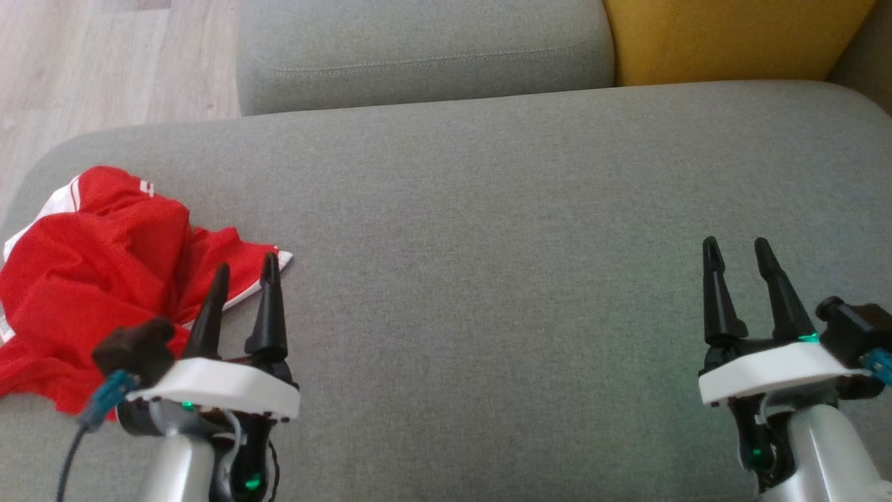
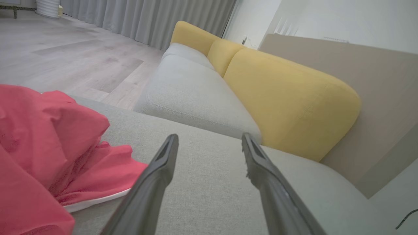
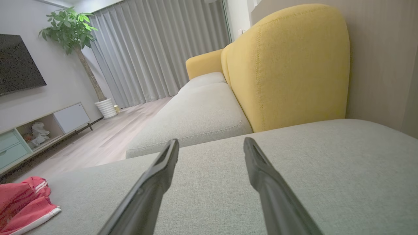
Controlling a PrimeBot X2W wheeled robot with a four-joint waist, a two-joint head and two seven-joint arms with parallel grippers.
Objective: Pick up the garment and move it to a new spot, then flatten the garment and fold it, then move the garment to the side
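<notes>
While the scene is taken from the head view, one red garment (image 1: 90, 279) with white trim is found crumpled at the left end of a grey seat cushion (image 1: 488, 230). Two hands are counted. The left hand (image 1: 246, 263) is placed at the garment's right edge, its fingers spread wide and nothing gripped; no cloth is touched. The right hand (image 1: 735, 242) is poised well apart over bare cushion, likewise wide and empty. One second grey cushion (image 1: 418, 49), one yellow back cushion (image 1: 732, 35) and a strip of wooden floor (image 1: 104, 63) are seen beyond.

From the left wrist view, the garment is shown close at the left of the two parted fingers. Three yellow back cushions are counted where the head view gives one, and grey curtains (image 2: 147, 19) are added.

From the right wrist view, the garment is reduced to a small heap at the lower left, far from the open fingers. Added to what the head view gives are one potted plant (image 3: 70, 29), one television (image 3: 16, 65) and one low cabinet (image 3: 42, 127).
</notes>
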